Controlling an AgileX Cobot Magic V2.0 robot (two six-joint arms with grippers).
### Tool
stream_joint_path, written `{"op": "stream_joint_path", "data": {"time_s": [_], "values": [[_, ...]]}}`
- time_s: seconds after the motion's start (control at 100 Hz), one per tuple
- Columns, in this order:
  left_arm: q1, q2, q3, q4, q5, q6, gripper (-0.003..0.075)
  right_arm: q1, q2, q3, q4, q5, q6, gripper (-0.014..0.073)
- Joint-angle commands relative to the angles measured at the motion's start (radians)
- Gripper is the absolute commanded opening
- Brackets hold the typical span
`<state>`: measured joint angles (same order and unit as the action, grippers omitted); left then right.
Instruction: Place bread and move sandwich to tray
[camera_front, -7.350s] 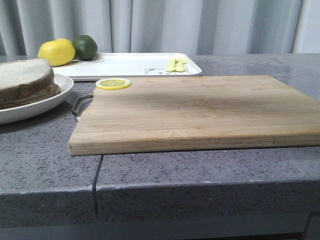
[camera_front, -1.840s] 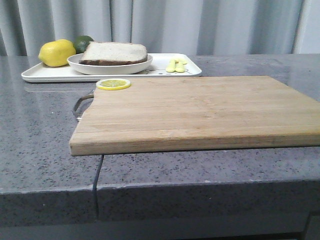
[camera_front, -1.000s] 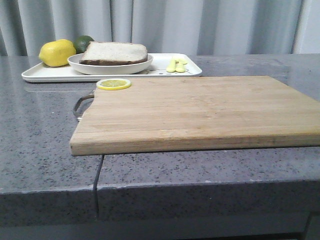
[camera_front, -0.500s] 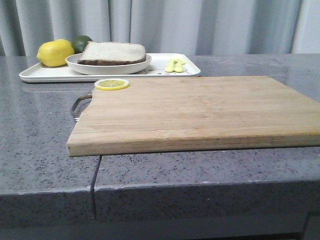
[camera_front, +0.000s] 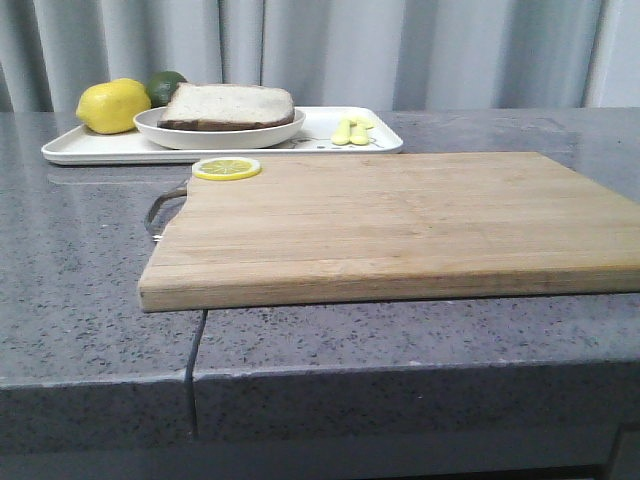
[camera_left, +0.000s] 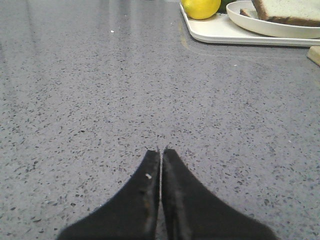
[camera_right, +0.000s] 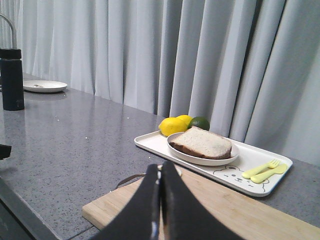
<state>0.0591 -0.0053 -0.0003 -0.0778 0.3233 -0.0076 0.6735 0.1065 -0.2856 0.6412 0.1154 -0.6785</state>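
Sandwich (camera_front: 227, 104) in plate (camera_front: 219, 131) already on tray (camera_front: 325, 142), beside lemon (camera_front: 112, 105); bread on top; left fingers (camera_left: 161, 160) pressed together above bare worktop (camera_left: 100, 100); right fingers (camera_right: 160, 172) likewise pressed together, empty; task looks finished.

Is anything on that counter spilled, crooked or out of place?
Nothing is spilled. The wooden cutting board sits back from the grey counter's front edge, with a lone yellow lemon slice on its far left corner.

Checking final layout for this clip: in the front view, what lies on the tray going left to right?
On the tray: lemon → lime, partly hidden behind it → plate holding the sandwich → yellow utensils.
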Motion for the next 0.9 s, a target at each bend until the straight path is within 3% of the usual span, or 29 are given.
{"op": "stream_joint_path", "data": {"time_s": [0.0, 0.62, 0.78, 0.89], "values": [[0.003, -0.031, 0.017, -0.011, -0.051, -0.010, -0.0020, -0.006, 0.008, -0.026, 0.007, -0.070, -0.008, -0.0061], [0.003, -0.031, 0.015, -0.011, -0.051, -0.010, -0.0020, -0.006, 0.008, -0.023, 0.005, -0.071, -0.009, -0.0061], [0.003, -0.031, 0.015, -0.011, -0.051, -0.010, -0.0020, -0.014, 0.009, 0.007, -0.019, -0.154, -0.009, -0.0061], [0.003, -0.031, 0.015, -0.011, -0.051, -0.010, -0.0020, -0.079, 0.009, 0.054, -0.079, -0.200, -0.003, -0.0061]]}}
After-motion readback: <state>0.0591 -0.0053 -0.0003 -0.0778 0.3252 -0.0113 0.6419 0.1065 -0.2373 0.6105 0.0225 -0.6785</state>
